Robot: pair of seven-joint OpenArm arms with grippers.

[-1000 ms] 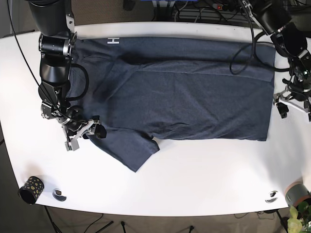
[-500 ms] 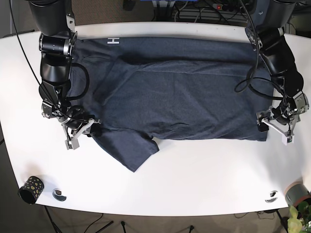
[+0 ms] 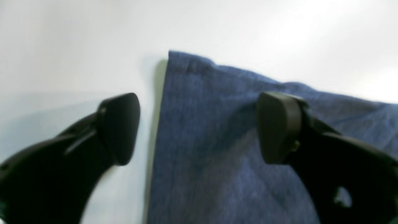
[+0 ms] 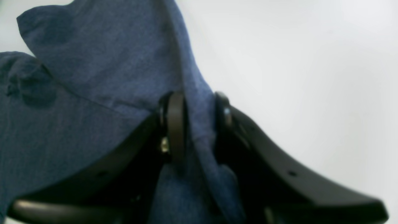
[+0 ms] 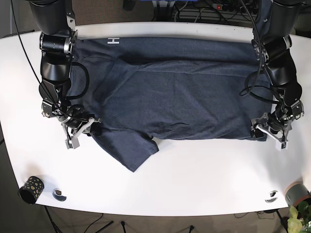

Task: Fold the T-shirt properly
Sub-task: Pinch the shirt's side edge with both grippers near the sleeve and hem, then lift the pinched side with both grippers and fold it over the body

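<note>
The dark navy T-shirt [image 5: 180,92] lies spread over the white table [image 5: 194,174], with one sleeve [image 5: 129,150] pointing toward the front. In the base view my right gripper [image 5: 85,128] is at the shirt's left edge, part open around the cloth. The right wrist view shows a fold of the T-shirt [image 4: 93,62] between the fingers of the right gripper [image 4: 199,119]. My left gripper [image 5: 268,133] is open at the shirt's lower right corner. In the left wrist view the left gripper [image 3: 199,127] straddles the hem of the T-shirt [image 3: 217,155]: one finger [image 3: 119,127] stands over bare table, the other over cloth.
A black dotted cup [image 5: 31,189] and a small round object [image 5: 59,194] sit at the front left corner. Another small round object [image 5: 272,196] and a grey plant pot [image 5: 297,193] are at the front right. Cables [image 5: 204,9] run behind the table.
My left arm has swung in from the table's right edge to the shirt's lower right corner. My right gripper has partly closed around the shirt's left edge.
</note>
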